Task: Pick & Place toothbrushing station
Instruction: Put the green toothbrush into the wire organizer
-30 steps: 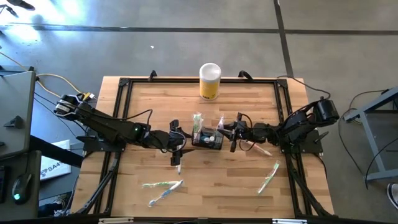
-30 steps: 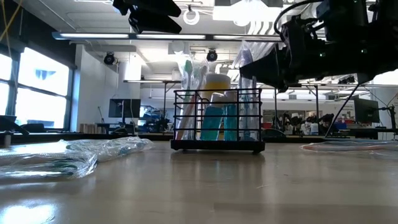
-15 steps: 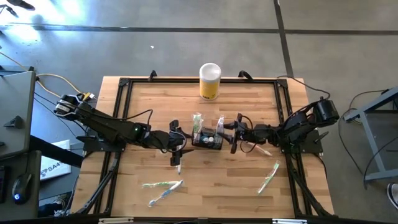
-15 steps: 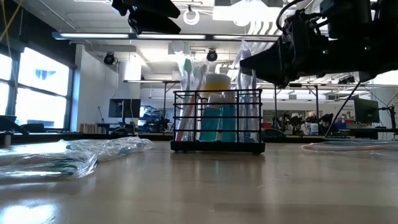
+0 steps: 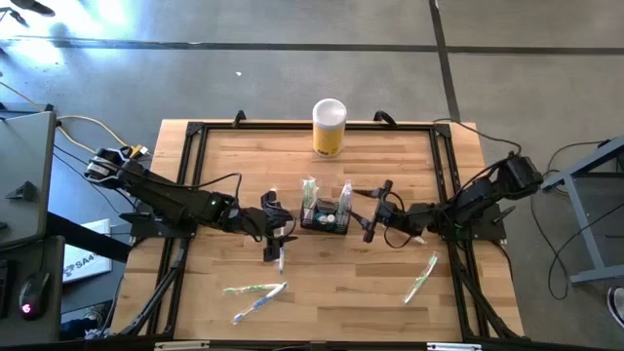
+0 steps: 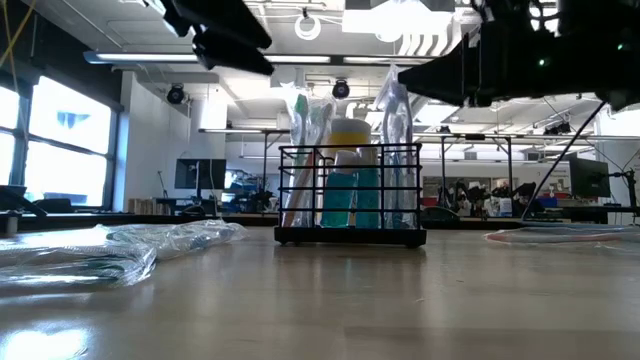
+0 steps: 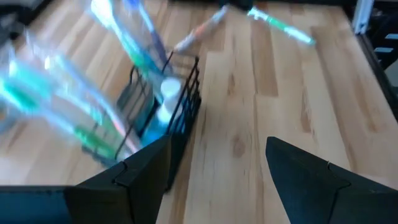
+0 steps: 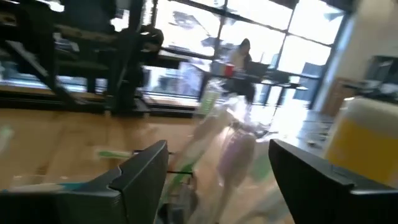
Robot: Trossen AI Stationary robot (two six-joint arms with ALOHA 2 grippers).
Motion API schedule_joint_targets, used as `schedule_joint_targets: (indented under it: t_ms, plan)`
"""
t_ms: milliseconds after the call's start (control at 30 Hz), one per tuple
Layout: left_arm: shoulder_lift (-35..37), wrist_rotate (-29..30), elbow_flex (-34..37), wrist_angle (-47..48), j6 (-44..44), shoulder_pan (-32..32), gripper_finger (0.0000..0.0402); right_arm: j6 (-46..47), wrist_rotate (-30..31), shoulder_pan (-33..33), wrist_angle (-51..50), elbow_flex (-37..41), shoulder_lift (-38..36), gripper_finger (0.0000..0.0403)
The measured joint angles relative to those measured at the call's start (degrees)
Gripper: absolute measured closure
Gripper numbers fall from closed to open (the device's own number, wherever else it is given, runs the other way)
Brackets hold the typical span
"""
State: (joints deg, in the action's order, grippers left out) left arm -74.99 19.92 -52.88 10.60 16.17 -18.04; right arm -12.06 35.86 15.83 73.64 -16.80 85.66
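Observation:
The toothbrushing station, a small black wire-mesh caddy [image 5: 325, 217] [image 6: 350, 195] [image 7: 163, 118], stands on its base at the table's middle. It holds a blue bottle and wrapped toothbrushes [image 5: 310, 191] [image 6: 396, 110] that stick up above its rim. My left gripper [image 5: 274, 230] [image 7: 217, 180] hovers open just left of the caddy. My right gripper [image 5: 376, 211] [image 8: 217, 180] hovers open just right of it, level. The nearest wrapped toothbrush [image 8: 236, 146] is beyond its fingers, apart from them.
A yellow cylinder with a white lid [image 5: 330, 127] stands at the far edge. Loose wrapped toothbrushes lie near the front left [image 5: 255, 290] and front right [image 5: 421, 278]. One more [image 5: 410, 232] lies under the right arm. A black frame [image 5: 195, 132] borders the table.
My right gripper has opened just right of the caddy, risen a little and rolled. The wrapped toothbrush it was at stays standing in the caddy. My left gripper has tipped slightly in place.

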Motion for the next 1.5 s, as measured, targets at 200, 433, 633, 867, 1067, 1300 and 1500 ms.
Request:
schedule_joint_targets:
  t_ms: [200, 433, 633, 867, 1067, 1300, 1500]
  plan:
    - [0.5, 0.5, 0.0, 13.4, 15.3, 0.0, 0.0144, -7.4, 12.5, 6.2, -0.2, 0.0, -2.5, 0.0134]
    - [0.5, 5.7, 0.0, 31.9, 24.0, 3.1, 0.0144, -8.8, 13.5, 9.2, 2.5, 0.0, -3.5, 0.0134]
    - [-0.4, 5.0, 0.0, 32.8, 27.2, 9.2, 0.0145, -8.8, 13.5, 9.3, 2.4, 0.0, -3.5, 0.0136]
    - [-6.0, -3.1, 0.5, 32.9, 26.2, 16.4, 0.0145, -8.7, 13.5, 9.3, 1.8, 0.0, -3.5, 0.0136]
    - [-9.8, -7.8, 2.8, 28.1, 24.1, 19.9, 0.0145, -8.6, 13.5, 9.3, 1.6, 0.0, -3.5, 0.0136]
    - [-10.4, -11.2, 8.1, 21.9, 24.0, 22.8, 0.0145, -7.5, 13.3, 9.3, 1.6, 0.0, -3.4, 0.0136]
    - [-10.3, -14.2, 12.7, 13.8, 22.7, 24.2, 0.0145, -7.5, 13.3, 9.3, 1.6, 0.0, -3.4, 0.0136]
